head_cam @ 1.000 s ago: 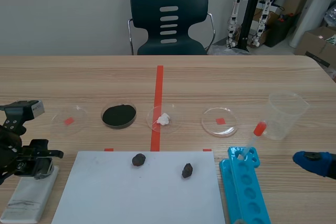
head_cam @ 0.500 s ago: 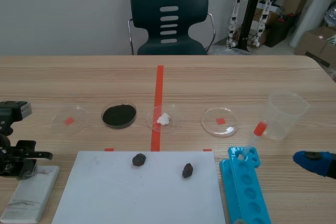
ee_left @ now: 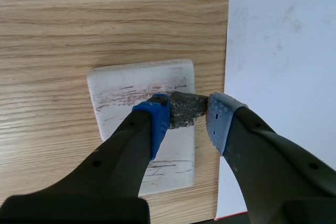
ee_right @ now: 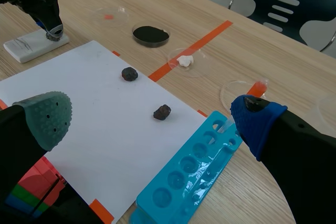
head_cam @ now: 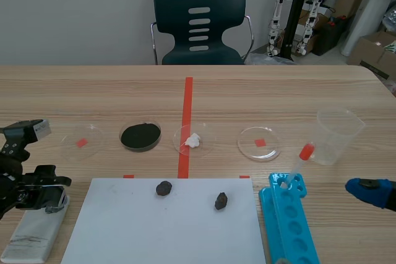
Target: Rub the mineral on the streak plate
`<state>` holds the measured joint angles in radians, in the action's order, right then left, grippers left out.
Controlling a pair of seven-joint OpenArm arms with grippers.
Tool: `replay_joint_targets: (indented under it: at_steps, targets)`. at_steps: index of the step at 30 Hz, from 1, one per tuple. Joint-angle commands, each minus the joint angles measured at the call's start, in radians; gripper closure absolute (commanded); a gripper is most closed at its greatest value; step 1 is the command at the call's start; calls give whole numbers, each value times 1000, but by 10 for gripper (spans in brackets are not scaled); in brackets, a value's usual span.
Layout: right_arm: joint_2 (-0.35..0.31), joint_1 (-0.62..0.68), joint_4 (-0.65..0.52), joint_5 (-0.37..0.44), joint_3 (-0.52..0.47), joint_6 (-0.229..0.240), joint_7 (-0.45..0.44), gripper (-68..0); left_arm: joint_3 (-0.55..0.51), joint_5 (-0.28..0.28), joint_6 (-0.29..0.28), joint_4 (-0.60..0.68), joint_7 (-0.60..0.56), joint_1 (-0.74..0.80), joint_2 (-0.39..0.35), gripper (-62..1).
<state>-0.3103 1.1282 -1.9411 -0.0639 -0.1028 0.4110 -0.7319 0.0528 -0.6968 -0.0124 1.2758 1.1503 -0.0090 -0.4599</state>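
Left wrist view: the left gripper (ee_left: 189, 114) has its fingers clenched on a dark, rough mineral (ee_left: 184, 109), with one blue pad (ee_left: 158, 121) pressed to each side of it.
Mineral: it is held over the streak plate (ee_left: 131, 82), above the plate's edge nearest the white sheet (ee_left: 283, 40). I cannot tell whether it presses on the surface or hangs just clear of it.
Streak plate: a white slab lies flat on the tabletop (head_cam: 247, 91) just beside the sheet, with a narrow strip of wood between them. Thin dark and reddish-brown lines cross its face, thickest around the held stone and at the end nearest the camera.
Scene view: the left gripper sits low over the far end of the plate, at the left side of the tabletop.
Right gripper (ee_right: 153, 119): its fingers are spread wide and hold nothing. It is at the right side, near the blue tray (head_cam: 288, 227) and well apart from the plate.
Other stones: two dark lumps (head_cam: 163, 188) lie on the sheet, not touching each other and with no gripper near them.
Done, as I judge it: the mineral is picked up and brought to the plate, and the marks suggest that rubbing is well under way.
Left, as I judge it: perhaps a few more strokes for a clear streak, then the stone has to be lifted off. The pictures do not show how many strokes are wanted.
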Motion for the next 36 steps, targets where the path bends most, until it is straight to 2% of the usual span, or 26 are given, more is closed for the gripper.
replay_joint_targets:
  at_steps: [1, 3, 9, 12, 16, 18, 20, 27, 32, 36]
  targets:
    - [0, 2, -9, 11, -3, 1, -12, -638, 5, 63, 25, -2, 2, 9, 5, -115]
    - [0, 2, -9, 11, -3, 1, -12, -638, 5, 138, 74, -2, 3, 9, 5, -115]
    - [0, 2, -9, 11, -3, 1, -12, -638, 5, 274, 155, -2, 21, 9, 5, -115]
    - [0, 2, -9, 11, -3, 1, -12, -638, 5, 299, 172, -2, 22, 9, 5, -115]
    - [0, 2, -9, 11, -3, 1, -12, -638, 5, 299, 175, -2, 23, 9, 5, -115]
    - [0, 2, -9, 11, -3, 1, -12, -638, 5, 270, 156, -1, 25, 9, 5, -116]
    - [0, 2, -9, 11, -3, 1, -12, -638, 5, 198, 113, -1, 21, 9, 5, -116]
    - [0, 2, -9, 11, -3, 1, -12, -638, 5, 36, 19, -1, 10, 9, 5, -115]
    - [0, 2, -9, 11, -3, 1, -12, -638, 5, -23, -10, -1, -5, 9, 10, -116]
    - [0, 2, -9, 11, -3, 1, -12, -638, 5, -14, -10, 2, -10, 9, 10, -115]
